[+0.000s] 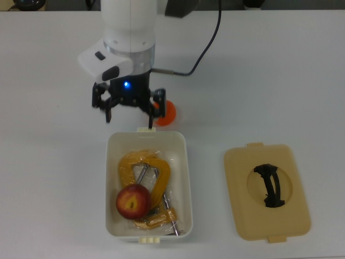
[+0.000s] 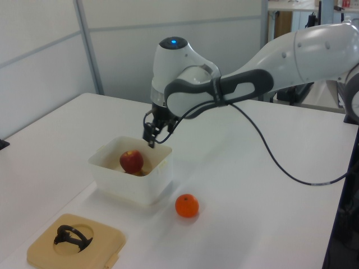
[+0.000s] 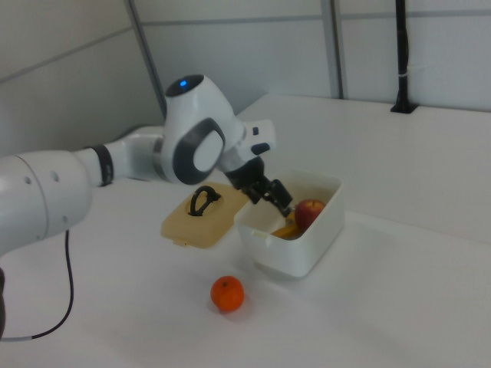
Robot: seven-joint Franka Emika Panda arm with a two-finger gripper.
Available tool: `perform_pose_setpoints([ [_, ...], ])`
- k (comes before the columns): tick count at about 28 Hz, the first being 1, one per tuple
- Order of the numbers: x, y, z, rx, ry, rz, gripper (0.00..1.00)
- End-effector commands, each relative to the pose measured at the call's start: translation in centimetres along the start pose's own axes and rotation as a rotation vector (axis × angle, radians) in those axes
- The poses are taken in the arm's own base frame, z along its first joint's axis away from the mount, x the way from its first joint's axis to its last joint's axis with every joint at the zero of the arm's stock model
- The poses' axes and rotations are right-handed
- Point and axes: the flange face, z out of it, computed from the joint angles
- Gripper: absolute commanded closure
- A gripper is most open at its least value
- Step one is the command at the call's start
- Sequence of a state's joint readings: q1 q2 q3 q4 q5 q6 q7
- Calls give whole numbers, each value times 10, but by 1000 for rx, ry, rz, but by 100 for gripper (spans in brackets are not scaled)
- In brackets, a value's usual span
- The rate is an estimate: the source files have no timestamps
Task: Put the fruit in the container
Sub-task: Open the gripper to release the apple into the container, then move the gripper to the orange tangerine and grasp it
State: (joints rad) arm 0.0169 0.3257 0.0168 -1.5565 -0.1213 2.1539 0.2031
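The black two-finger gripper hangs wide open, empty, above the white rectangular plastic container's far rim; inside lie the dark red apple and a yellow-orange metal clamp. The bright orange tangerine sits just beside the gripper, at the top view's right.

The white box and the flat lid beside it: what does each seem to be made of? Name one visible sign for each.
The container: probably plastic, smooth, slightly glossy white walls with rounded corners. The lid: likely matte tan plastic, with moulded edge tabs and a black handle in a round recess.
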Motion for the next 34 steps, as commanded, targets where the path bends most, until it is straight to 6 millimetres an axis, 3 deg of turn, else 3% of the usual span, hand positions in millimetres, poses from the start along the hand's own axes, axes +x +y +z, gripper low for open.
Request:
perform_pose_setpoints([
  [1,-38,-11,-20,64,-229,-135,0],
  [6,-62,-25,-8,97,-378,-209,0],
  [10,-85,-40,24,91,-444,-236,0],
  [18,-106,-62,73,77,-467,-278,0],
  [24,-106,-66,106,71,-434,-261,0],
  [34,-105,-67,143,24,-404,-243,2],
])
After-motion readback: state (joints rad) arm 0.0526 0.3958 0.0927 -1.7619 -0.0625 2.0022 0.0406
